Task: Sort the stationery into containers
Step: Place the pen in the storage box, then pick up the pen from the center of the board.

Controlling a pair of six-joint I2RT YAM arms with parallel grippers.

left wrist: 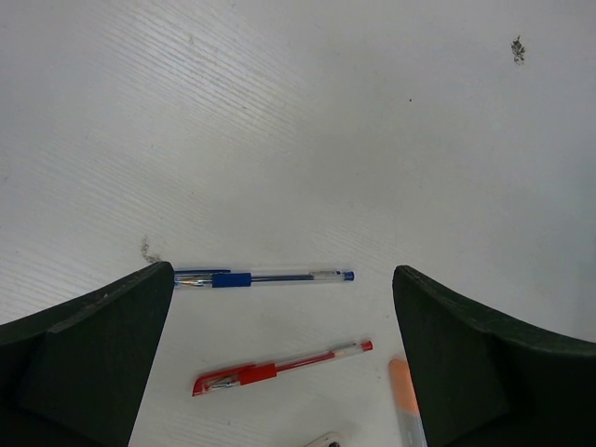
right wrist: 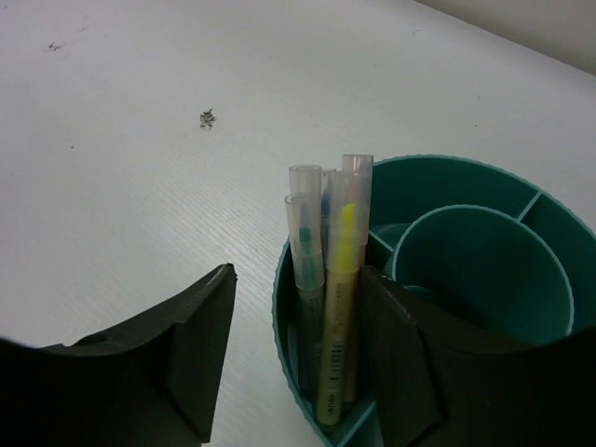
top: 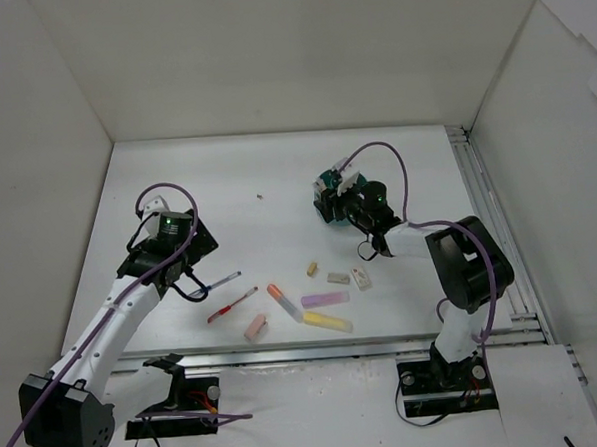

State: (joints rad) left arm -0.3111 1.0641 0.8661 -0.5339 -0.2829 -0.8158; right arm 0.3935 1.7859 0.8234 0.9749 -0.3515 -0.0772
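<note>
The teal cup (right wrist: 484, 233) (top: 323, 179) stands at the back right with inner dividers. Several capped highlighters, among them a yellow one (right wrist: 340, 289), stand upright in its near compartment. My right gripper (right wrist: 296, 279) (top: 336, 204) is open astride the cup's rim, one finger outside the wall and the other beside the yellow highlighter. My left gripper (left wrist: 283, 270) (top: 189, 281) hangs open over the table. Under it lie a blue pen (left wrist: 265, 277) (top: 218, 284) and a red pen (left wrist: 279, 367) (top: 233, 305), with nothing held.
Loose on the table's front middle lie an orange highlighter (top: 281, 298) (left wrist: 404, 391), a purple highlighter (top: 325, 299), a yellow highlighter (top: 328, 322), a pink eraser (top: 255, 328), a beige eraser (top: 311, 269) and two white erasers (top: 338, 277). White walls enclose the table.
</note>
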